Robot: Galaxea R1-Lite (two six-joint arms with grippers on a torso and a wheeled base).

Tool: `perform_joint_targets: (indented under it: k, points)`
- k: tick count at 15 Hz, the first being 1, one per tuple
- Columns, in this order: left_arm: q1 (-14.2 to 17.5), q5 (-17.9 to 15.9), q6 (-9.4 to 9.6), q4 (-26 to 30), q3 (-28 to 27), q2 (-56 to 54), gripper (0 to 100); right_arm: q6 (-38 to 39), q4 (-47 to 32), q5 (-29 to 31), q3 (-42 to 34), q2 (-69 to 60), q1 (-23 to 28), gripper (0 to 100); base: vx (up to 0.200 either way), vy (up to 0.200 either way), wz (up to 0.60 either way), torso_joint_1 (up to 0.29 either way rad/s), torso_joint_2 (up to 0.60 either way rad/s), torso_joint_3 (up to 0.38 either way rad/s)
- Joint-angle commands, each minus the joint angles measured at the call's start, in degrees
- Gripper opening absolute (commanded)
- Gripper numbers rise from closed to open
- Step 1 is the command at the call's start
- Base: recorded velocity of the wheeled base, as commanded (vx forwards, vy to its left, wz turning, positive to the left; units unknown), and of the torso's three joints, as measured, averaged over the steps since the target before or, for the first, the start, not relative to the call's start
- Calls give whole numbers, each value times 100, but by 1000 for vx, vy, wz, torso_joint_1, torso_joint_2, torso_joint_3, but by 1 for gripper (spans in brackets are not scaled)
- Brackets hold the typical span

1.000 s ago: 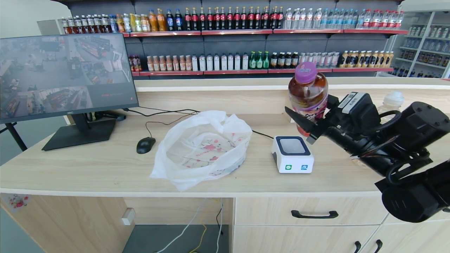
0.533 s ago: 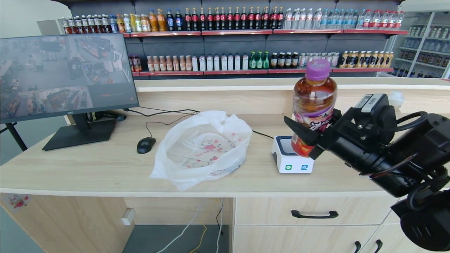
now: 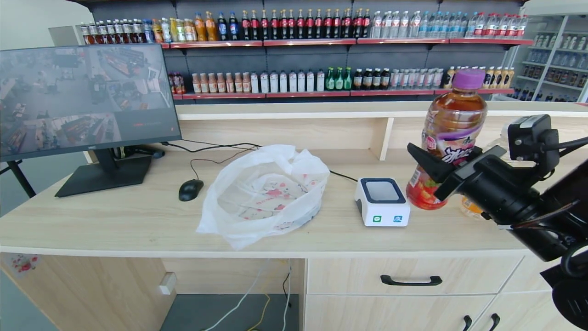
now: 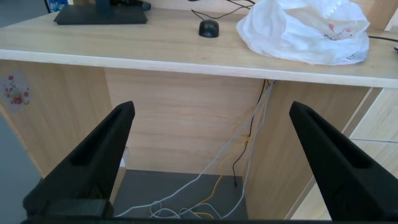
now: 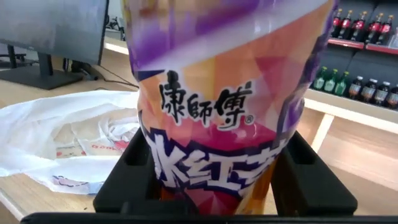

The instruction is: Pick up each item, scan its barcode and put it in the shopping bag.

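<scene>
Right gripper [image 3: 442, 162]: fingers [image 3: 425, 163] clamped on both sides of upright purple-capped plastic bottle of amber drink [image 3: 452, 124] | bottle just right of white box scanner [image 3: 381, 202] | left gripper [image 4: 211, 152]: fingers [image 4: 93, 155] spread wide apart

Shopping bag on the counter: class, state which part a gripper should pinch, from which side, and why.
Probably the raised rim fold at the far side of the shopping bag, approached from above. The bag lies slumped and open-mouthed on the counter, so that upstanding thin fold suits a pinch.
</scene>
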State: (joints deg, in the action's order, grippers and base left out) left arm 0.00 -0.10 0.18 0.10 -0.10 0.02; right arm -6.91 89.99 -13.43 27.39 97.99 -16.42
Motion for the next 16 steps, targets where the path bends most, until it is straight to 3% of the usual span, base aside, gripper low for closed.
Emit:
perform_joint_targets:
  k: [1,5,16]
  points:
    - [0,1,-1,-1,1,-2,100,85,1,183,-190,-34,25,0,0,0,0,0,0,0]
    - [0,1,-9,-1,1,-2,100,155,1,201,-217,-34,25,0,0,0,0,0,0,0]
    - [0,1,-9,-1,1,-2,100,428,1,201,29,150,69,0,0,200,0,1,4,3]
